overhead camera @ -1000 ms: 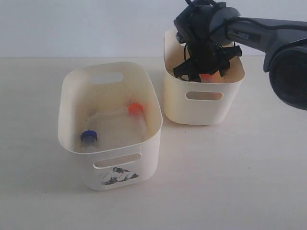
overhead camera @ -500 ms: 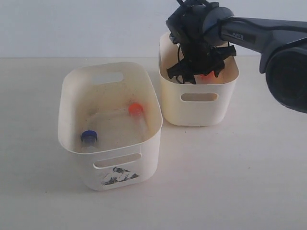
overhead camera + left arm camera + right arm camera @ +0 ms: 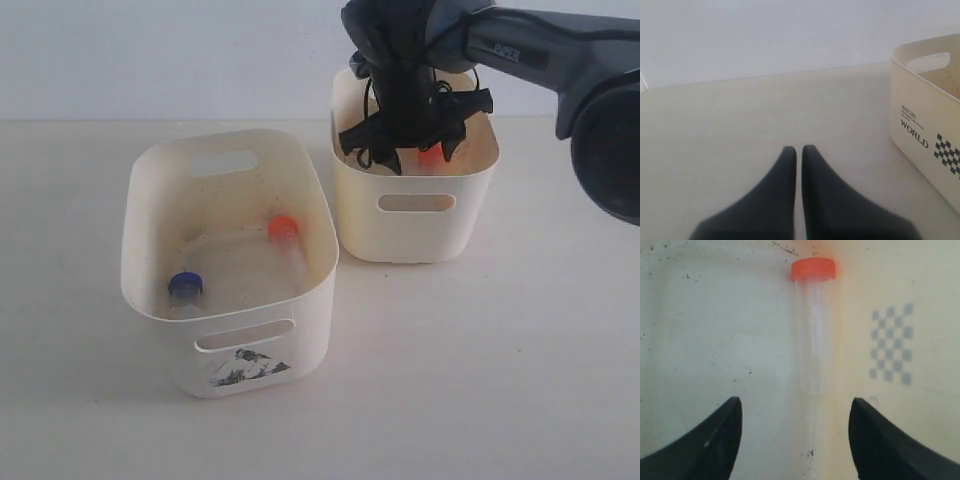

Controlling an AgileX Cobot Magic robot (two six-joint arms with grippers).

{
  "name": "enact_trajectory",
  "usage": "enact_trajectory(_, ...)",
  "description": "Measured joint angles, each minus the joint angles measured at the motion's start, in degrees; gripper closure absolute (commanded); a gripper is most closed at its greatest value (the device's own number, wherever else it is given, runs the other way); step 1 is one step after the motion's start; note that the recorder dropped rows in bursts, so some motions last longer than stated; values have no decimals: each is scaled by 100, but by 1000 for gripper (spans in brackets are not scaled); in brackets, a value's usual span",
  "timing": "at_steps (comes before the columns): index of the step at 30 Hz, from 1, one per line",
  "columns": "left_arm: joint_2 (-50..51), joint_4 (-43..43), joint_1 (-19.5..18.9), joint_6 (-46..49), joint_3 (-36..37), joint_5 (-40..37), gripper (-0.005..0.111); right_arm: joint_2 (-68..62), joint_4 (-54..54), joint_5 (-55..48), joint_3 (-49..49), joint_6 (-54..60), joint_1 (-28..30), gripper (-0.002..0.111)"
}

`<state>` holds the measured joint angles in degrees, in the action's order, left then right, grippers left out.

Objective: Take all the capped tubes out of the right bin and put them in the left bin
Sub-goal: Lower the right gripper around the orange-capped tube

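Right wrist view: tube [image 3: 811, 347], cap [image 3: 813, 269] outward

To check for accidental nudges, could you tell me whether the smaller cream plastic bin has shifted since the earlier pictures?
Yes. The smaller cream plastic bin has slid slightly left, toward the larger off-white plastic bin, which has not moved.

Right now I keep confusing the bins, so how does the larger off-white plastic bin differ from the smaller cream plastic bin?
The off-white bin is bigger than the cream bin. The off-white bin carries a black sticker under its front slot; the cream bin's front is plain. The off-white bin holds a blue-capped tube and an orange-capped tube; the cream bin, a second orange-capped tube. Both are rounded-rectangular with handle slots.
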<state>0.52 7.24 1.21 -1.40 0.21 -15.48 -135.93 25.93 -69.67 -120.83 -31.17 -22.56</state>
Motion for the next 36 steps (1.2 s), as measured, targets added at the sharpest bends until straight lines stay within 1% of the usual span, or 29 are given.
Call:
enact_trajectory(5, 0, 0, 0, 0, 0, 0, 102, -445, 74, 0, 13, 42, 0, 49)
enact_trajectory(9, 0, 0, 0, 0, 0, 0, 102, -484, 501, 0, 17, 42, -9, 49)
enact_trajectory(12, 0, 0, 0, 0, 0, 0, 102, -484, 527, 103, 17, 42, -9, 49)
enact_trajectory(19, 0, 0, 0, 0, 0, 0, 102, -646, 720, 414, 17, 42, -9, 49)
enact_trajectory(26, 0, 0, 0, 0, 0, 0, 102, -751, 1524, 1024, 17, -60, -9, 49)
enact_trajectory(36, 0, 0, 0, 0, 0, 0, 102, -761, 1601, 1584, 17, -410, 15, 49)
